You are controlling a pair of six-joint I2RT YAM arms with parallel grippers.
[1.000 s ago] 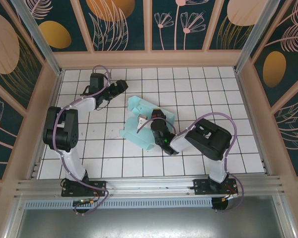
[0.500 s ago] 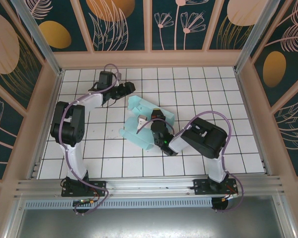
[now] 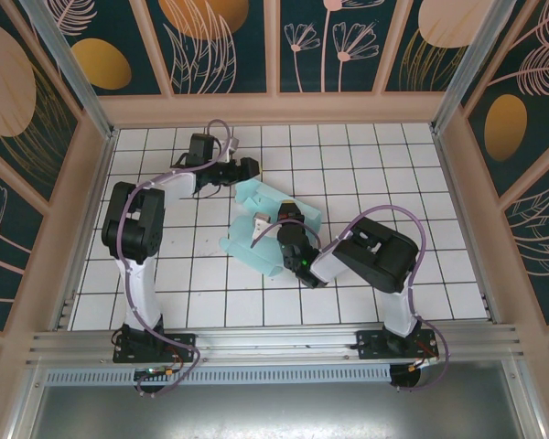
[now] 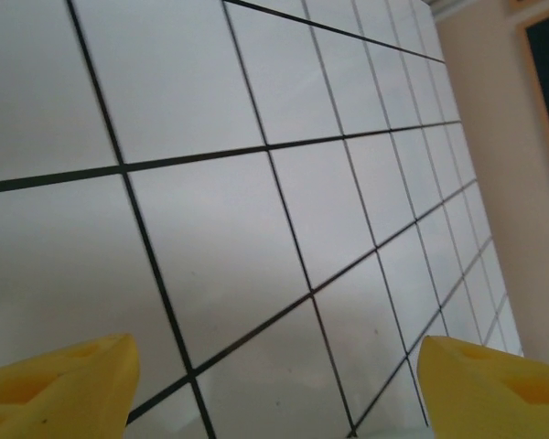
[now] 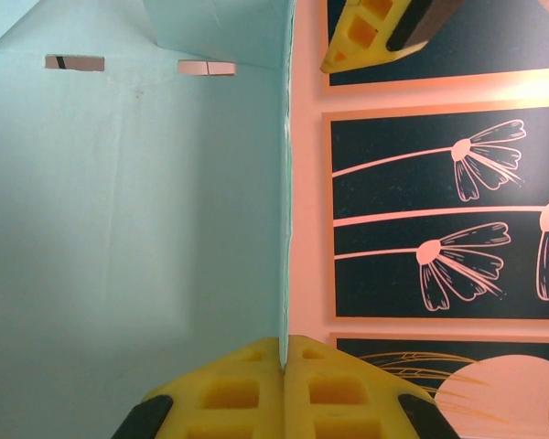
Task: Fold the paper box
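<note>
The paper box (image 3: pixel 249 245) is pale mint card, partly folded, lying mid-table with flaps raised. My right gripper (image 3: pixel 287 219) reaches into it from the near side. In the right wrist view that gripper (image 5: pixel 283 352) is shut on the edge of an upright wall of the paper box (image 5: pixel 128 201), the card pinched between the yellow pads. My left gripper (image 3: pixel 248 168) hovers just beyond the box's far left corner. It is open (image 4: pixel 274 393), its yellow fingertips (image 4: pixel 59 389) set wide apart over bare tiles with nothing between them.
The white gridded table (image 3: pixel 384 165) is ringed by a low peach wall (image 3: pixel 274 108) with dark floral panels. A yellow fingertip (image 5: pixel 366 32) of the other gripper shows beyond the box's far end. Free tiles lie right of the box.
My left gripper has swung right across the far tiles, ending close to the box's far corner. The right gripper and the box have stayed where they were.
</note>
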